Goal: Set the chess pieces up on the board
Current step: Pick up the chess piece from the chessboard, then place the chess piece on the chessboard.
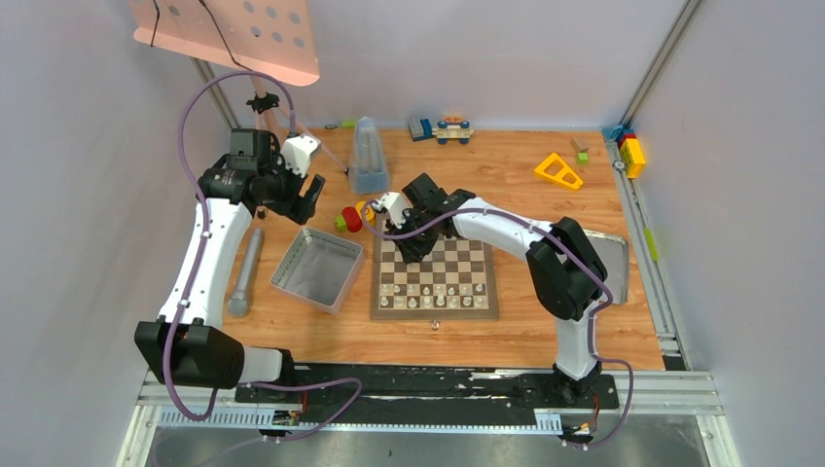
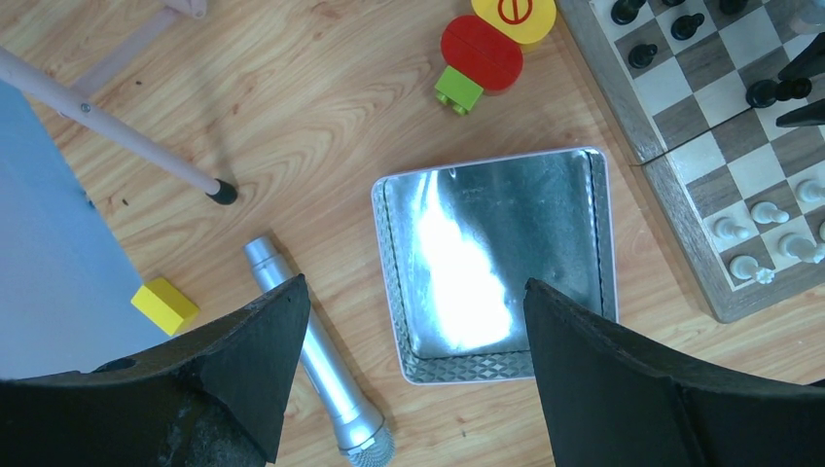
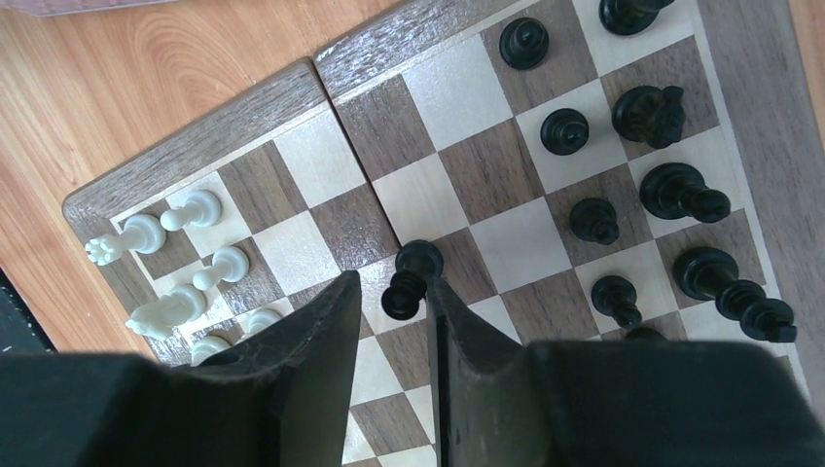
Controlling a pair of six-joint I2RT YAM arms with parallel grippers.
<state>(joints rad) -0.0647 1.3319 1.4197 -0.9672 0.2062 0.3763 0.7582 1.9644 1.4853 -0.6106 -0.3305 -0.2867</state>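
Straddles a black pawn (image 3: 411, 277) on the board (image 3: 195, 141) with right claw (image 3: 393, 288), grip indiscernible; best pinched centred, lifted straight. Left claw (image 2: 416, 292) agape beside board.

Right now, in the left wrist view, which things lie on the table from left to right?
small yellow block → silver metal microphone → grey rectangular metal tray → brown-and-cream checkered wooden chessboard

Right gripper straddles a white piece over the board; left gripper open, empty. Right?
No. The piece between the fingers of the right gripper is black, not white; the right wrist view shows it. Rest holds: it is over the board, and the left gripper is open, empty.
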